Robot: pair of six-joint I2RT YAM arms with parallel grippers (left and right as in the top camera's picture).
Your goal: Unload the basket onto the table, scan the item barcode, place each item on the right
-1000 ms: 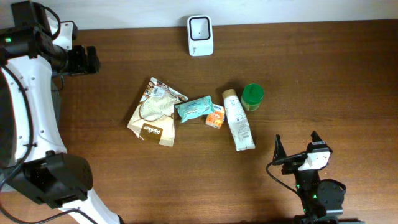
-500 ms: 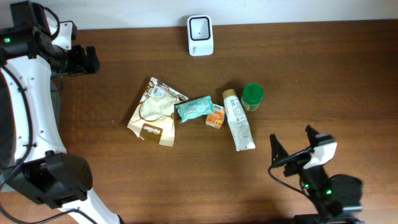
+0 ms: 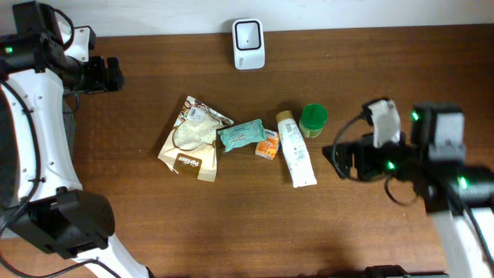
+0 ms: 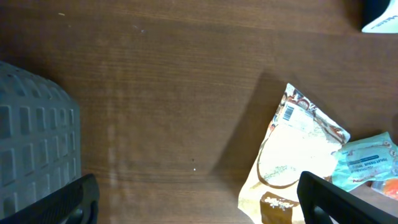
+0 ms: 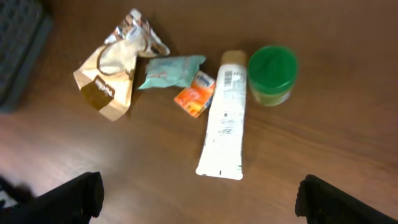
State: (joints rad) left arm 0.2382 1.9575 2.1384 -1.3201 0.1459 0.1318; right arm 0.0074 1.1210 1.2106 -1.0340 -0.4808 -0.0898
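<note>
Several items lie mid-table: a tan snack bag (image 3: 193,139), a teal packet (image 3: 241,134), a small orange box (image 3: 267,144), a white tube (image 3: 295,150) and a green-lidded jar (image 3: 313,120). The white scanner (image 3: 248,44) stands at the back edge. My right gripper (image 3: 337,161) hovers open just right of the tube's lower end; in its wrist view the tube (image 5: 225,115) lies ahead of the gripper (image 5: 205,205). My left gripper (image 3: 116,74) is open at the far left, well away from the items. A barcode (image 4: 287,112) shows on the snack bag (image 4: 298,155).
A grey gridded basket stands at the table's left end, also seen as a dark gridded basket (image 5: 18,50) in the right wrist view. Bare wood stretches in front of the items and to the right of the jar (image 5: 272,73).
My right arm has swung up from the table's front edge toward the middle, and its gripper now sits beside the tube. The left arm and the items have not moved.
</note>
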